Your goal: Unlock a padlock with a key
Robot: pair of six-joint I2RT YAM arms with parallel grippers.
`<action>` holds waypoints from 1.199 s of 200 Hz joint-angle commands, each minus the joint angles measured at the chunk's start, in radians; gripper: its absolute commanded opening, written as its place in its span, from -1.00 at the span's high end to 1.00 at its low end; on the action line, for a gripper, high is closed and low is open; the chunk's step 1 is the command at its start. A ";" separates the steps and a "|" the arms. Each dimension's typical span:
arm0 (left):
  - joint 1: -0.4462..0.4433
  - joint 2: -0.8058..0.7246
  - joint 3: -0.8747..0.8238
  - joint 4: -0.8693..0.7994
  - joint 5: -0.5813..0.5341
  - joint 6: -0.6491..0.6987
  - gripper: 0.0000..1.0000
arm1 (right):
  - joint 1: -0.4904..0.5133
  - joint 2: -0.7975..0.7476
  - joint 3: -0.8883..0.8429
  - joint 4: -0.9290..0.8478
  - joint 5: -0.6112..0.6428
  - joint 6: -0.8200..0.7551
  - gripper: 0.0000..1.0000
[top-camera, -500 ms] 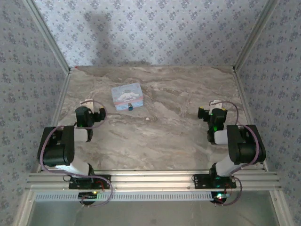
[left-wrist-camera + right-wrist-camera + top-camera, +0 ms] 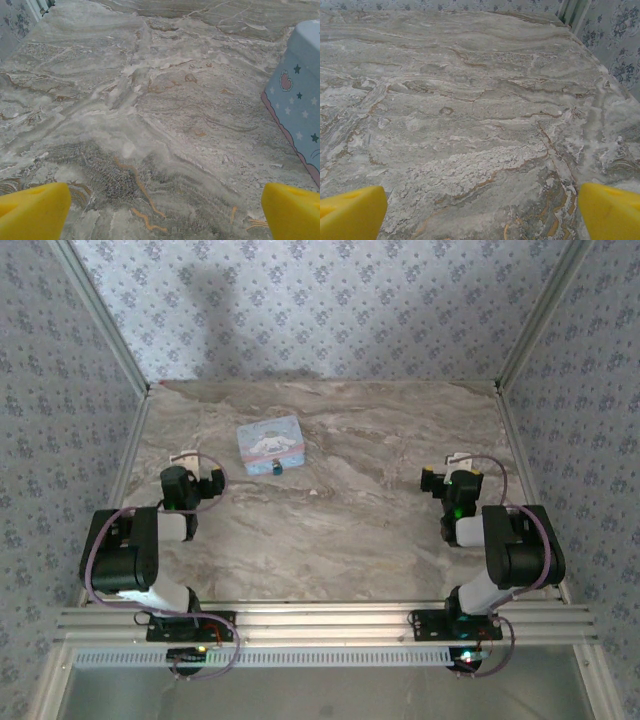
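Both spread: left pincer (image 2: 162, 209), right pincer (image 2: 481, 211); overhead, padlock (image 2: 277, 468) at tin (image 2: 268, 441) front.

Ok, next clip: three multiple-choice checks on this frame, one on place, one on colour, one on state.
1. The tiny blue padlock lies: A by the left arm's base; B just in front of the near side of the light-blue rectangular tin; C by the right arm's base.
2. On the left tool, the fingertips are: A red; B black; C yellow.
3. The right tool is: A open, holding nothing; B shut on the padlock; C shut on a key.
Answers: B, the top view shows it there; C, both tips show yellow; A, tips wide apart over bare marbled table.
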 commanded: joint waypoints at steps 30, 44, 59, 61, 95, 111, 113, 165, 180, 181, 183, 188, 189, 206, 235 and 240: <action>-0.004 -0.006 0.016 0.018 0.014 -0.005 -0.96 | -0.009 -0.017 0.017 -0.004 -0.013 0.017 -1.00; -0.004 -0.006 0.012 0.023 0.014 -0.006 -0.96 | -0.008 -0.018 0.016 -0.002 -0.016 0.017 -1.00; -0.004 -0.020 -0.004 0.048 0.004 -0.015 -0.96 | -0.011 -0.025 0.013 0.000 -0.017 0.018 -1.00; -0.003 -0.025 -0.008 0.052 0.004 -0.014 -0.96 | -0.011 -0.028 0.013 -0.002 -0.018 0.019 -1.00; -0.005 -0.252 -0.003 -0.163 0.045 -0.014 -0.96 | -0.020 -0.177 0.066 -0.220 -0.033 0.020 -1.00; -0.006 -0.357 0.035 -0.300 0.047 -0.081 -0.96 | -0.015 -0.248 0.113 -0.347 -0.054 0.021 -1.00; -0.006 -0.369 0.043 -0.316 0.045 -0.093 -0.96 | -0.013 -0.259 0.117 -0.371 -0.056 0.023 -1.00; -0.011 -0.377 0.353 -0.858 0.106 -0.424 -0.96 | 0.095 -0.424 0.350 -0.878 -0.123 0.119 -1.00; -0.055 -0.334 0.430 -0.925 0.145 -0.436 -0.96 | 0.169 -0.440 0.410 -0.993 -0.122 0.140 -1.00; -0.059 -0.331 0.434 -0.930 0.143 -0.435 -0.96 | 0.175 -0.440 0.412 -1.000 -0.121 0.141 -1.00; -0.068 -0.325 0.445 -0.940 0.138 -0.432 -0.96 | 0.186 -0.441 0.418 -1.012 -0.120 0.142 -1.00; -0.095 -0.309 0.475 -0.968 0.126 -0.422 -0.96 | 0.213 -0.442 0.436 -1.046 -0.117 0.148 -1.00; -0.102 -0.306 0.480 -0.973 0.124 -0.420 -0.96 | 0.216 -0.442 0.440 -1.053 -0.116 0.148 -1.00; -0.177 -0.243 0.582 -1.047 0.099 -0.395 -0.96 | 0.311 -0.441 0.485 -1.151 -0.104 0.172 -1.00; -0.260 -0.128 0.749 -1.128 0.063 -0.361 -0.93 | 0.409 -0.430 0.487 -1.242 -0.105 0.238 -1.00; -0.278 -0.104 0.785 -1.148 0.043 -0.348 -0.93 | 0.416 -0.425 0.485 -1.256 -0.108 0.247 -1.00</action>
